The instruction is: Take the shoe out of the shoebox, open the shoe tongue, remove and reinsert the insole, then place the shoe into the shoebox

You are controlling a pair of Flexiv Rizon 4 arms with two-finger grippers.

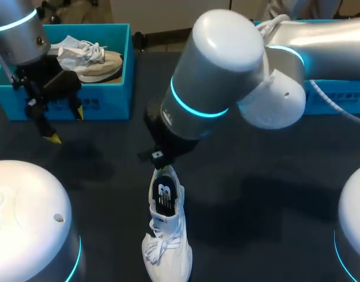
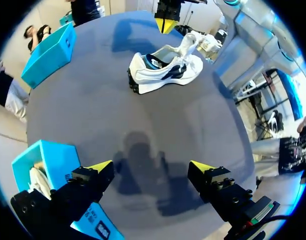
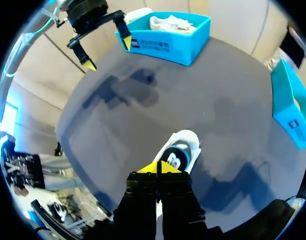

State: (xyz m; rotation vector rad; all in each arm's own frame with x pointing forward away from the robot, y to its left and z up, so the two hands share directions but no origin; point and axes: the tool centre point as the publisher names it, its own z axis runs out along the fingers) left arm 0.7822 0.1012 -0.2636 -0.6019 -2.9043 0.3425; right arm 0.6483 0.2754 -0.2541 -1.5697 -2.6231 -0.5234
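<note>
Hovering right end effector (image 3: 159, 167), fingers together, just above shoe (image 3: 185, 150) heel; left end effector (image 2: 150, 167) spread.

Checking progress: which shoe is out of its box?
The white shoe on the table, just ahead of the right gripper; the beige shoe lies inside the blue shoebox by the left gripper.

Only the NB insole mark can be read: the label (image 3: 150, 44) on the shoebox (image 1: 118, 88) is too small.
</note>
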